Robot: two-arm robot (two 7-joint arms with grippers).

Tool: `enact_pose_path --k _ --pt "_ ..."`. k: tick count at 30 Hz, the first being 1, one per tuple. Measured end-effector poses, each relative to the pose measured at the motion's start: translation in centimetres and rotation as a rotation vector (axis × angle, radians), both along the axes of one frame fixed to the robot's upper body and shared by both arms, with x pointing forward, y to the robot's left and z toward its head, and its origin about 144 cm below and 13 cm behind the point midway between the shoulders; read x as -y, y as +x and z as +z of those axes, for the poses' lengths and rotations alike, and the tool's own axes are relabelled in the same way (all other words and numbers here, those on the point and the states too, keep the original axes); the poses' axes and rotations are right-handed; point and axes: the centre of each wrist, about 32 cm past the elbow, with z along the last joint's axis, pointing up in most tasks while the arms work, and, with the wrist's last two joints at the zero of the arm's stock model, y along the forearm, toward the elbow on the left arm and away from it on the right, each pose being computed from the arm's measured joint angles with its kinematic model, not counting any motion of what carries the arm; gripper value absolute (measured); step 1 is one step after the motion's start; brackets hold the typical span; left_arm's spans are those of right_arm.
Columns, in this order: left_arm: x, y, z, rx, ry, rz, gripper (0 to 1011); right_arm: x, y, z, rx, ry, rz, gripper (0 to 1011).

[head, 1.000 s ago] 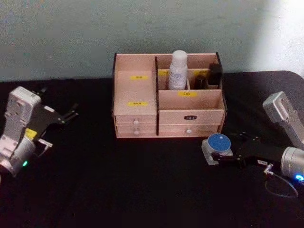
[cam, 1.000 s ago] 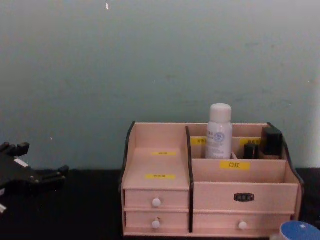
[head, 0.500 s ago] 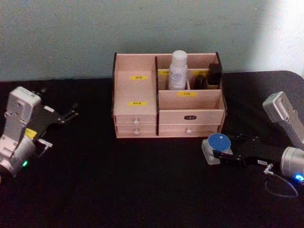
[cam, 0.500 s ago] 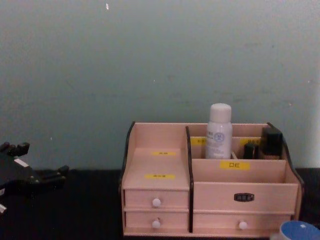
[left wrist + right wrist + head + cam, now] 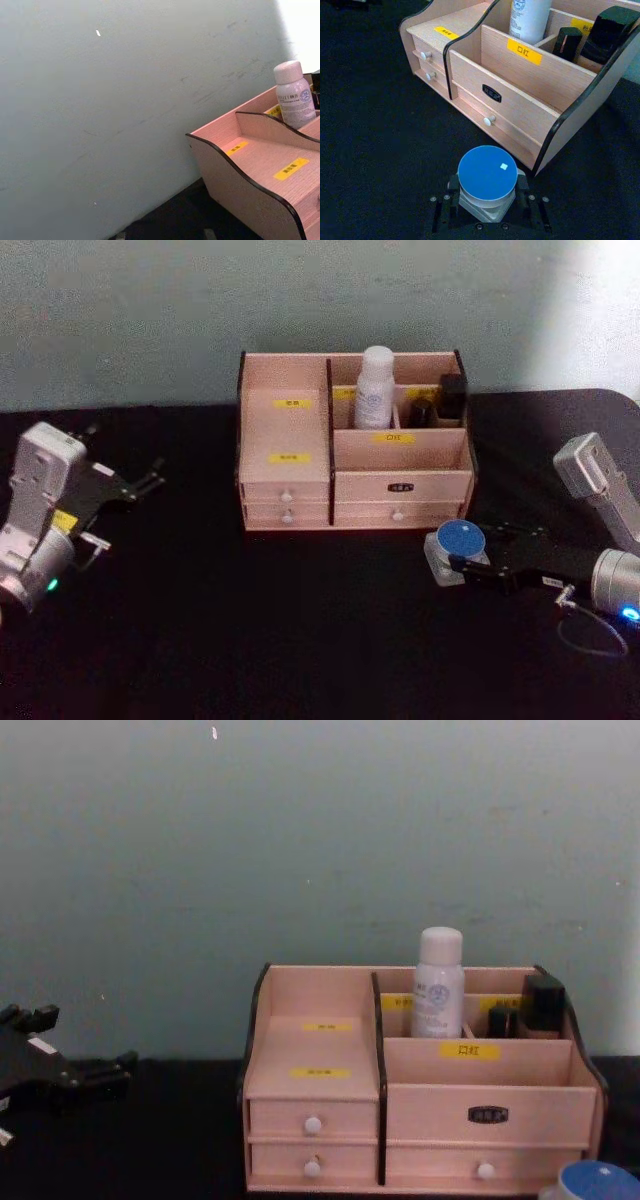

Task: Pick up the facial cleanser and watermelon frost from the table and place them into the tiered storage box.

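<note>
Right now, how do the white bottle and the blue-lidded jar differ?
Shape: the white bottle is tall and slim; the blue-lidded jar is low and wide.
Place: the bottle stands in a rear compartment of the tiered storage box; the jar sits on the table before its right corner, in the right gripper.
Both are upright. The left gripper idles far left.

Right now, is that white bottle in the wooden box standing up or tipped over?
Upright: the white bottle stands in a rear compartment of the tiered storage box, cap at the top.
</note>
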Motion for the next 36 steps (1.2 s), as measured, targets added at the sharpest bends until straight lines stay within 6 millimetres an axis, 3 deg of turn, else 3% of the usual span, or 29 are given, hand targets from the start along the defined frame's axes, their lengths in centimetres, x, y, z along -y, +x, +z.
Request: enact_pose_path --k 20,36 --pt "0.0 0.0 0.0 0.000 0.000 0.000 1001 0.0 0.0 0.1 0.007 -0.002 0.019 681" --pt "0.0 0.0 0.0 0.000 0.000 0.000 1001 -0.2 0.2 1.9 0.047 0.051 0.101 681"
